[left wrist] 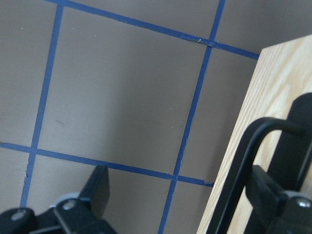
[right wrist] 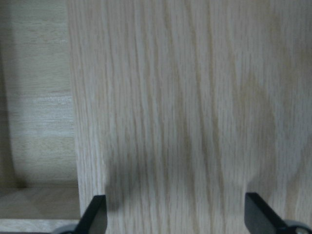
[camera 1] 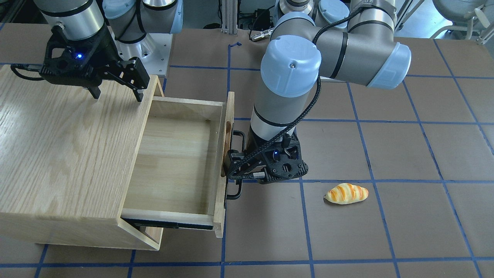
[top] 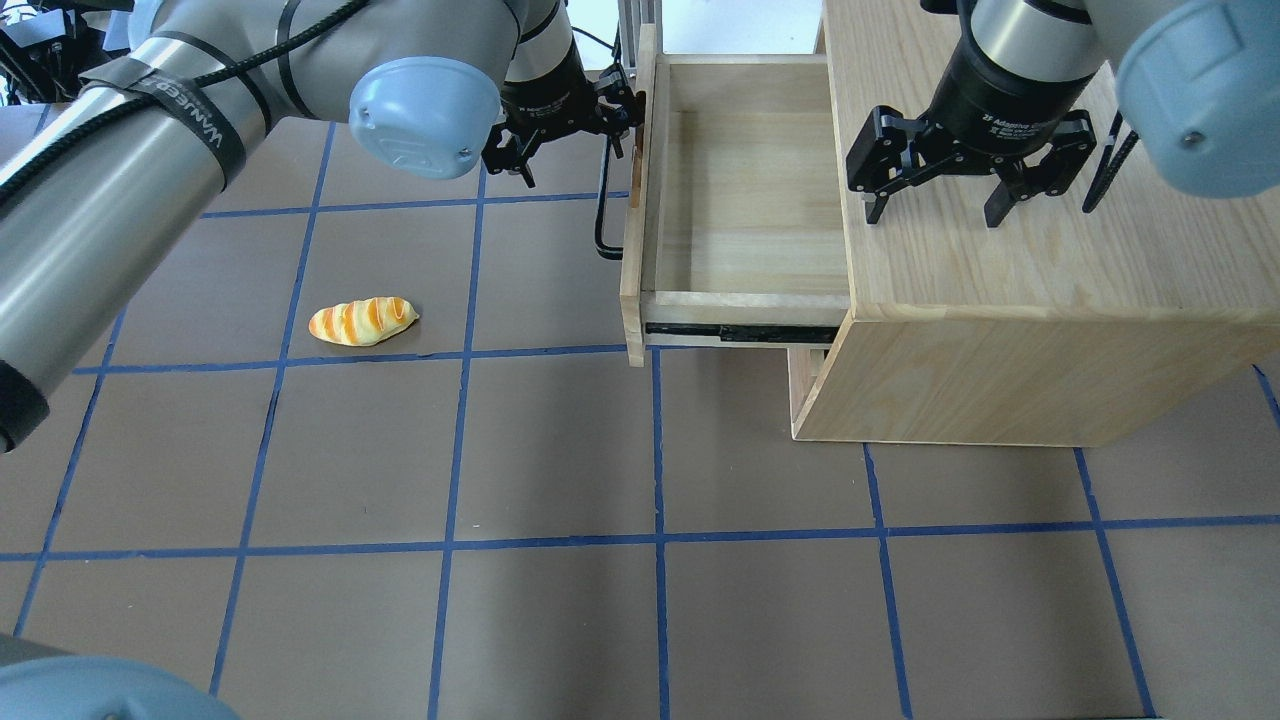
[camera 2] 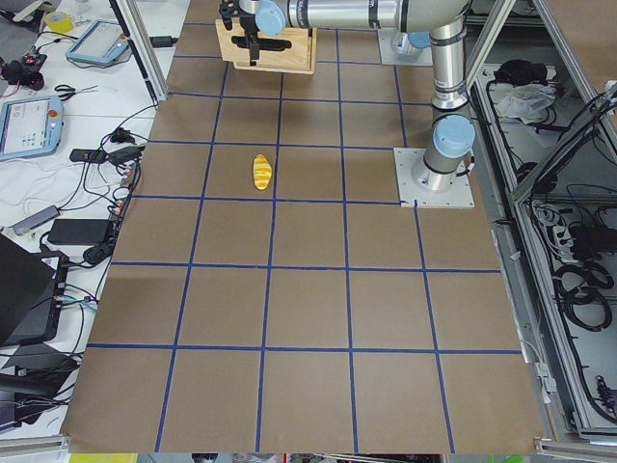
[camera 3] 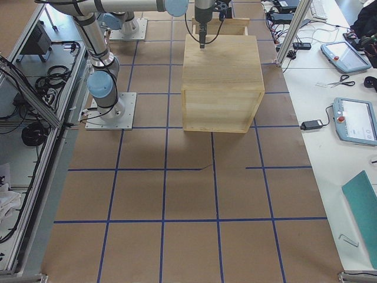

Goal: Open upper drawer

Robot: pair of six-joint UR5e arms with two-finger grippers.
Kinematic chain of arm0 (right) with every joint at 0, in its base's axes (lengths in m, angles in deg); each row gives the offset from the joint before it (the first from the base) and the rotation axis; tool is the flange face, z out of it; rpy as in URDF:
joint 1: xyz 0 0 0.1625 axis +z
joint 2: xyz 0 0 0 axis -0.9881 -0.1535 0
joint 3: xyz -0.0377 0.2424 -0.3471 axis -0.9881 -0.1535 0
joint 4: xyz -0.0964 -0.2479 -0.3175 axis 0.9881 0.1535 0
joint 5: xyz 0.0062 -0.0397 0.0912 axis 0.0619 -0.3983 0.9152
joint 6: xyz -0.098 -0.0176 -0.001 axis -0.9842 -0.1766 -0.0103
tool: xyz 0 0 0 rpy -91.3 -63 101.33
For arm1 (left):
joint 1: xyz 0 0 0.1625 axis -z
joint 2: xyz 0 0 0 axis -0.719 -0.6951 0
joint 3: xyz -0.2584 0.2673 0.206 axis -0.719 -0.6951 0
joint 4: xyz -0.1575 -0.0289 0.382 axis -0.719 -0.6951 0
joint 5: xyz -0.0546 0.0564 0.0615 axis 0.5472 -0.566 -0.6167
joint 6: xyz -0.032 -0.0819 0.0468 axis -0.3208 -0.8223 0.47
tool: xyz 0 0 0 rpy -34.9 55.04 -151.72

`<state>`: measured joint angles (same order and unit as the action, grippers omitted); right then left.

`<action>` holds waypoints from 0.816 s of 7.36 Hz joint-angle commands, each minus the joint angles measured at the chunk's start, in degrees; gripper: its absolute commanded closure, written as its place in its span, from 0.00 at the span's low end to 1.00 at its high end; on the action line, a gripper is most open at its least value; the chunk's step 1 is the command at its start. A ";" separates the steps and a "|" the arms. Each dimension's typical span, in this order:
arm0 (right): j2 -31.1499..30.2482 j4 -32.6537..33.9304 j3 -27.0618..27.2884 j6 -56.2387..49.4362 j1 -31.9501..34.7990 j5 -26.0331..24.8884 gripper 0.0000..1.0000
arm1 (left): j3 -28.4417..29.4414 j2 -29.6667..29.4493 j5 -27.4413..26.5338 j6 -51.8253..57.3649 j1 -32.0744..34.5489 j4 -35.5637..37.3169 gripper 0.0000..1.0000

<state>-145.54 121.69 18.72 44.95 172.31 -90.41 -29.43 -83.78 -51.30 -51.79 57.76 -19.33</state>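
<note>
The upper drawer [camera 1: 230,108] is pulled far out of the oak cabinet [camera 1: 65,154]; its inside looks empty. It also shows in the overhead view [top: 635,280]. Its front panel carries a black bar handle [camera 1: 234,193] and a reddish-brown slot [camera 1: 227,146]. My left gripper [camera 1: 232,166] is at the front panel, open, with the handle [left wrist: 239,165] between its fingers, close to the right-hand finger [left wrist: 268,195]. My right gripper [camera 1: 115,94] hangs open and empty just above the cabinet top [top: 1050,270], near the drawer opening.
A toy bread roll [camera 1: 346,193] lies on the brown mat on the left arm's side, apart from the drawer; it also shows in the overhead view [top: 362,320]. The mat is marked with blue tape lines. The cabinet stands on the right arm's side.
</note>
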 commanded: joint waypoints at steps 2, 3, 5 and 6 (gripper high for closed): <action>0.00 0.00 0.00 0.00 0.00 0.00 0.00 | -0.16 0.97 0.15 -0.08 -1.68 -1.60 0.00; 0.00 0.00 0.00 0.00 0.00 0.00 0.00 | -0.07 1.50 0.15 -0.08 -1.68 -2.38 0.00; 0.00 0.00 0.00 0.00 0.00 0.00 0.00 | 0.02 2.12 0.33 -0.52 -1.68 -3.09 0.00; 0.00 0.00 0.00 0.00 0.00 0.08 0.00 | 0.54 2.47 0.42 -0.61 -1.77 -4.66 0.00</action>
<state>-145.54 121.69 18.72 44.95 172.31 -90.37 -29.33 -81.75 -51.01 -52.18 56.04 -22.57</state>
